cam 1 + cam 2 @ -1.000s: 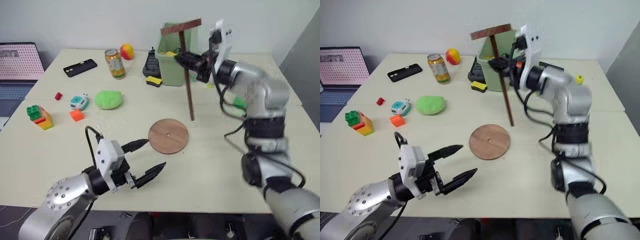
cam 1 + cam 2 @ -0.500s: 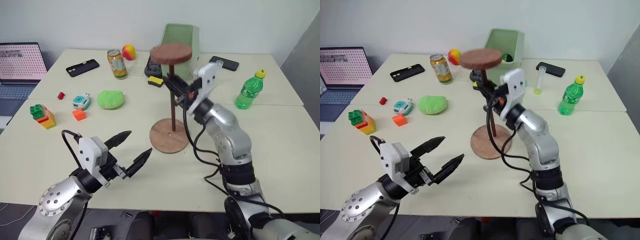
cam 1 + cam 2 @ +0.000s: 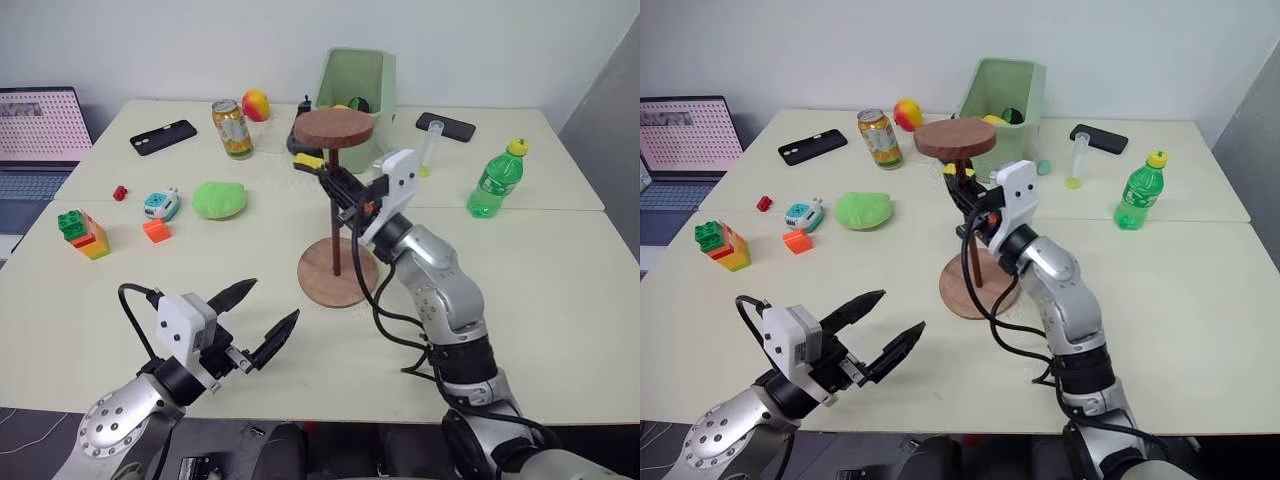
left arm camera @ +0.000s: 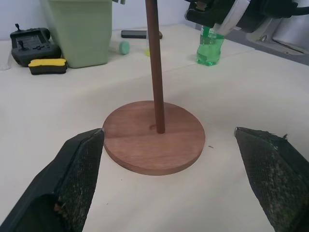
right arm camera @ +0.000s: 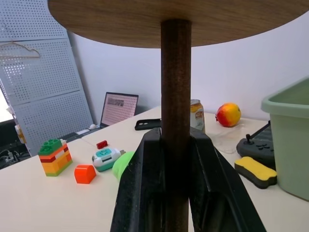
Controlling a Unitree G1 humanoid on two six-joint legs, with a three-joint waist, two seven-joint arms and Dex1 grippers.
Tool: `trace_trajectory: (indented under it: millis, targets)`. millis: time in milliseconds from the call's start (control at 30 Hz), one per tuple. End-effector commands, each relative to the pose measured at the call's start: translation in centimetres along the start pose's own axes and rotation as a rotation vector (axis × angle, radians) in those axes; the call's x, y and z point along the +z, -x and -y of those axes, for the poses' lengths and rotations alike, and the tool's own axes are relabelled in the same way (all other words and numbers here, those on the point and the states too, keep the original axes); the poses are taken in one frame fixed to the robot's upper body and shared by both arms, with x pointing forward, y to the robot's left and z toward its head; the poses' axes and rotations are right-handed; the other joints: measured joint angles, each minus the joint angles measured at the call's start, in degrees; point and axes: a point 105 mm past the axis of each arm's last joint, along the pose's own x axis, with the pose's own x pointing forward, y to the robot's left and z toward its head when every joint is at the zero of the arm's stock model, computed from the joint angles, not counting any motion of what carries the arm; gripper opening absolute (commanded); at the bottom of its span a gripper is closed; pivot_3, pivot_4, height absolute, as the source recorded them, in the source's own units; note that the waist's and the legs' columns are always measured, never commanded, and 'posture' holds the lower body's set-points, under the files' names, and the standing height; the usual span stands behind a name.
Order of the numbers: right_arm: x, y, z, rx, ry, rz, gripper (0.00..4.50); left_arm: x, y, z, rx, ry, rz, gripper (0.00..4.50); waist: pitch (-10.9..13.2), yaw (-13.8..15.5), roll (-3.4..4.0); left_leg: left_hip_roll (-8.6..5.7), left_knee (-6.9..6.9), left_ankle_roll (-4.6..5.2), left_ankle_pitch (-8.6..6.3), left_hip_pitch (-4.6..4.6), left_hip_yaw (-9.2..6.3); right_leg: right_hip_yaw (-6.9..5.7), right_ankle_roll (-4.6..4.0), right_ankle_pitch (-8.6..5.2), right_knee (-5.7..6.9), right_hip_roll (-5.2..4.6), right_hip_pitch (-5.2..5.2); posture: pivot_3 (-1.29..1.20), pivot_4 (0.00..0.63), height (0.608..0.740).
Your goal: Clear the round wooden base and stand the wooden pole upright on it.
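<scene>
A: Where is the wooden pole (image 3: 337,226) standing?
B: At frame centre, upright on the round wooden base (image 3: 318,287) on the table (image 3: 560,280), with the right end effector (image 3: 339,184) clenching its shaft.
A: And the left end effector (image 3: 262,315)?
B: It is hovering lower left, fingers spread, gripping nothing. No writing is legible on the can (image 3: 231,128).

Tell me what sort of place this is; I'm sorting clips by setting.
Probably a robotics lab or office: a pale table strewn with test props like toy blocks and a soda can, an open laptop, and a pegboard panel behind.
</scene>
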Motion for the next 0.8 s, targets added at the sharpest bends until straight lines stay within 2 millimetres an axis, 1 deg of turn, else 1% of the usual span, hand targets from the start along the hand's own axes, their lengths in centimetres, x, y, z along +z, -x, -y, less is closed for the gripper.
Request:
trace_trajectory:
  millis: [33, 167, 300, 600, 800]
  targets:
    - [1.1, -0.8, -0.6, 0.025, 0.015, 0.052, 0.25, 1.3, 0.1, 0.6, -0.015, -0.048, 0.042, 4.5, 0.0, -0.01, 0.0, 0.0, 0.0, 0.0, 0.0, 0.0, 0.0, 0.0, 0.0, 0.0, 0.0, 0.0, 0.0, 0.0, 0.15, 0.74]
    - [0.7, -0.8, -0.5, 0.03, 0.03, 0.046, 0.25, 1.3, 0.2, 0.7, -0.017, -0.047, 0.038, 4.5, 0.0, 0.0, 0.0, 0.01, -0.02, 0.0, 0.0, 0.0, 0.0, -0.01, 0.0, 0.0, -0.02, 0.0, 0.0, 0.0, 0.15, 0.74]
    - [-0.1, -0.5, -0.4, 0.048, 0.051, 0.021, 0.25, 1.3, 0.2, 0.7, -0.018, -0.05, 0.039, 4.5, 0.0, 0.0, 0.0, 0.0, -0.02, 0.0, 0.0, 0.01, 0.01, -0.01, 0.0, 0.0, -0.01, 0.0, 0.0, 0.0, 0.15, 0.74]
    - [-0.8, 0.2, 0.1, 0.047, 0.057, -0.006, 0.25, 1.4, 0.1, 0.7, -0.023, -0.061, 0.04, 4.5, -0.02, 0.02, -0.01, 0.0, -0.02, 0.0, 0.0, 0.03, 0.01, 0.0, 0.0, 0.0, -0.01, 0.0, 0.03, 0.0, 0.15, 0.74]
    - [-1.4, 0.6, 1.1, 0.019, 0.057, -0.029, 0.25, 1.5, 0.0, 0.5, -0.019, -0.057, 0.041, 4.5, -0.06, 0.1, -0.05, 0.0, -0.02, 0.0, 0.0, 0.06, 0.01, -0.01, 0.0, 0.0, -0.02, 0.0, 0.06, 0.0, 0.15, 0.74]
